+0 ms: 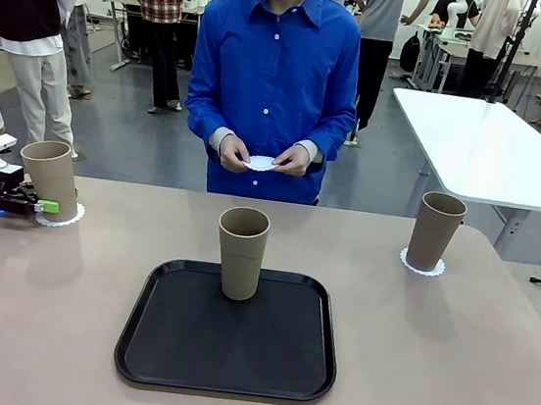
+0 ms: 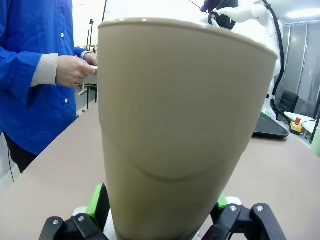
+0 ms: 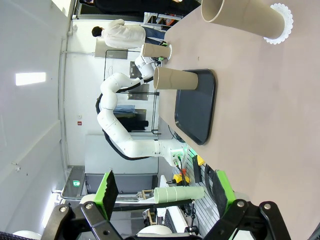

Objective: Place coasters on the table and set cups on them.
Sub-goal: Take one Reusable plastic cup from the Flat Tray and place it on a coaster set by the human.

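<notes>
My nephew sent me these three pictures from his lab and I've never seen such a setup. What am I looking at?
Two robot arms share a tan table with a person, whose hands hold a white paper coaster. The wide picture looks across the table; the other two come from cameras on each arm's wrist. The left gripper stands open around the left cup, which sits on a coaster. The right cup also has one. The middle cup stands on a black tray. The right gripper is open, holding nothing.
</notes>
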You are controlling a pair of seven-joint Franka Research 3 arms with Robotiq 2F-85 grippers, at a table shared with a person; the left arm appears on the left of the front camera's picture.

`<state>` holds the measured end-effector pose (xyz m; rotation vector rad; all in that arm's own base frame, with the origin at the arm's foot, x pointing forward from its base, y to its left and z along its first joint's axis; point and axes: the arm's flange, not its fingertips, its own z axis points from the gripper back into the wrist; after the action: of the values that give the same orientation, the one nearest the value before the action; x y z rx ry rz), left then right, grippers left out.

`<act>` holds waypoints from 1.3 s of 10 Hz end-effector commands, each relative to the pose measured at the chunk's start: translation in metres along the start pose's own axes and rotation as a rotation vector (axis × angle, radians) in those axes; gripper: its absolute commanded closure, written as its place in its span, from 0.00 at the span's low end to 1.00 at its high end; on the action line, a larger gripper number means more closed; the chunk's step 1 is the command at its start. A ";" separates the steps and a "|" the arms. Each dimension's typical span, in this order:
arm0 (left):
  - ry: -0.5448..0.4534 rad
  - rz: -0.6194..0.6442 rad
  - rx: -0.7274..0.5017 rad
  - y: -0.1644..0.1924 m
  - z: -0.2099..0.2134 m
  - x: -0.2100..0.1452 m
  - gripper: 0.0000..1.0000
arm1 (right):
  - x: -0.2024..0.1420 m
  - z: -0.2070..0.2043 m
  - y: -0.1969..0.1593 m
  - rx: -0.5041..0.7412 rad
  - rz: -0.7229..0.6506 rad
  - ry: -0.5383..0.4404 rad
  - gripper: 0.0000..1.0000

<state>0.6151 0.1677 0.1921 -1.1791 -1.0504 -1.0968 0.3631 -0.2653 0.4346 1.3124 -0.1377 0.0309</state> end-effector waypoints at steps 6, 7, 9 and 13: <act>0.024 0.041 -0.075 0.007 0.019 0.006 0.00 | 0.001 0.000 0.001 -0.004 -0.011 -0.001 0.00; 0.042 0.058 -0.088 0.005 0.022 0.006 0.00 | 0.001 0.000 0.001 -0.004 -0.011 -0.001 0.00; 0.067 0.072 -0.105 0.004 0.027 0.006 0.00 | 0.001 0.000 0.001 -0.004 -0.011 -0.001 0.00; 0.078 0.077 -0.105 0.005 0.040 0.008 0.00 | 0.001 0.000 0.001 -0.004 -0.011 -0.001 0.00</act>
<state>0.6127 0.2017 0.2005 -1.2140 -0.9063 -1.1310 0.3631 -0.2654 0.4346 1.3124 -0.1378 0.0307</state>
